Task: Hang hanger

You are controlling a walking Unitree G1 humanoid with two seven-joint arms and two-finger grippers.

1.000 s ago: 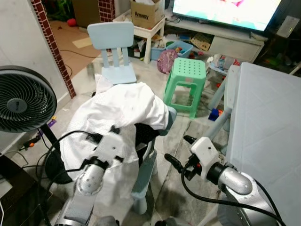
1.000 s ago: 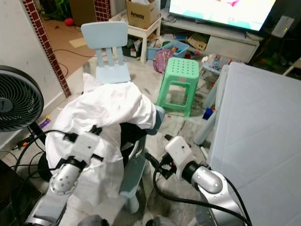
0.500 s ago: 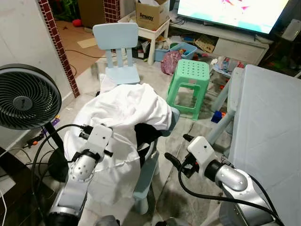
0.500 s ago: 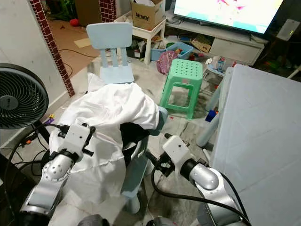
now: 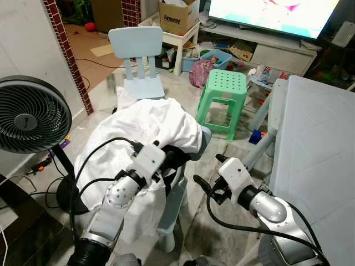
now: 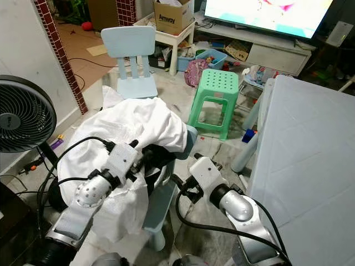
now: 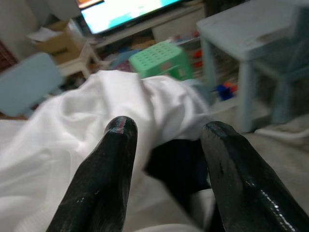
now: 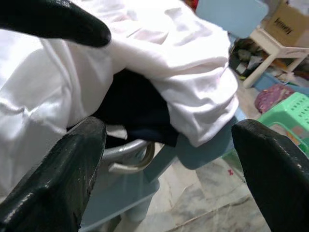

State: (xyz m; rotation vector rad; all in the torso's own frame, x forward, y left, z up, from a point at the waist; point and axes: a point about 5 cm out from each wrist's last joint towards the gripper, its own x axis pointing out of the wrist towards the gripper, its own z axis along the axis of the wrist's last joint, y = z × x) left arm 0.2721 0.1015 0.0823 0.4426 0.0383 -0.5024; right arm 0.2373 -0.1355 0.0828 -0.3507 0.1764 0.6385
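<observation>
Head camera first: a white garment (image 5: 145, 128) is draped over the back of a light blue chair (image 5: 176, 199), with something dark (image 5: 173, 157) tucked under its lower edge. The left pincer (image 5: 166, 157) is pushed right up against that dark patch at the hem of the cloth; from here I can't tell how its fingers stand. The right pincer (image 5: 206, 173) hangs just beside the chair on the other side, fingers spread, touching nothing. Behind sit a second blue chair (image 5: 137, 60), a green stool (image 5: 223, 100), a black fan (image 5: 30, 115) and a pale surface (image 5: 316, 144) on the right.

Left wrist view: the two black fingers (image 7: 110, 164) are clearly apart, with the dark fabric (image 7: 179, 163) and white cloth just beyond the tips, nothing gripped.

Right wrist view: fingers (image 8: 67, 164) wide apart, and the rim and handle of a metal pot poke out under the dark cloth at the chair back, close ahead, apart from both fingers.
</observation>
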